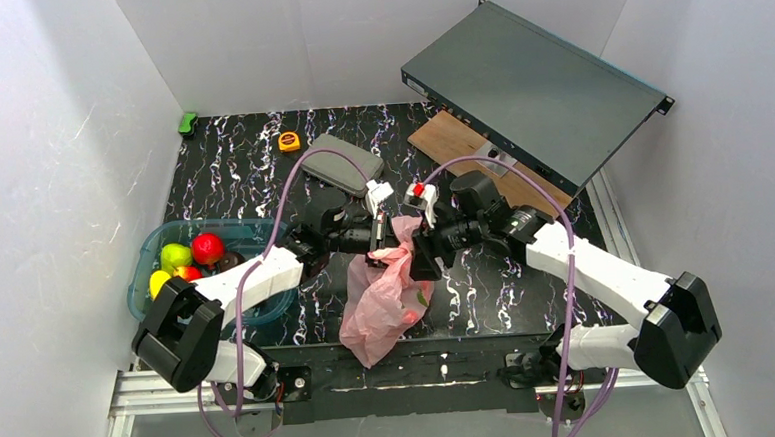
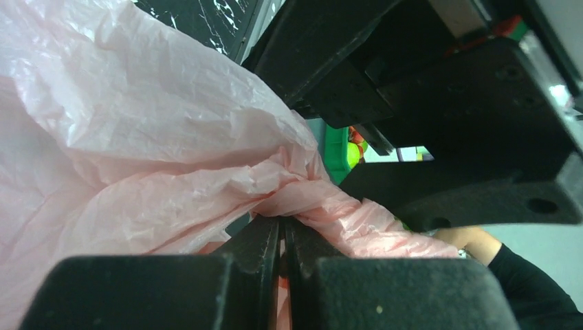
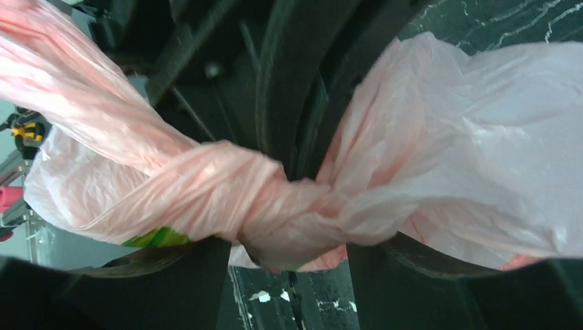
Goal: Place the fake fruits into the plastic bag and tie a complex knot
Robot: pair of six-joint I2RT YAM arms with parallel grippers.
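Observation:
The pink plastic bag (image 1: 380, 304) hangs and drapes at the table's near middle, its top held up between my two grippers. Green and red fruits (image 1: 420, 302) show through its side. My left gripper (image 1: 377, 247) is shut on a bunched fold of the bag (image 2: 137, 158) at its fingertips (image 2: 269, 230). My right gripper (image 1: 419, 262) stands open, and the twisted knot (image 3: 275, 206) of the bag lies across the gap between its fingers (image 3: 206, 275). More fruits, a red one (image 1: 207, 248) and yellow-green ones (image 1: 175, 257), lie in the teal tub (image 1: 145, 261).
A grey rack unit (image 1: 532, 91) leans at the back right over a wooden board (image 1: 444, 135). A grey pouch (image 1: 341, 164), a yellow tape measure (image 1: 288, 141) and a small green item (image 1: 188, 122) lie at the back. White walls close in both sides.

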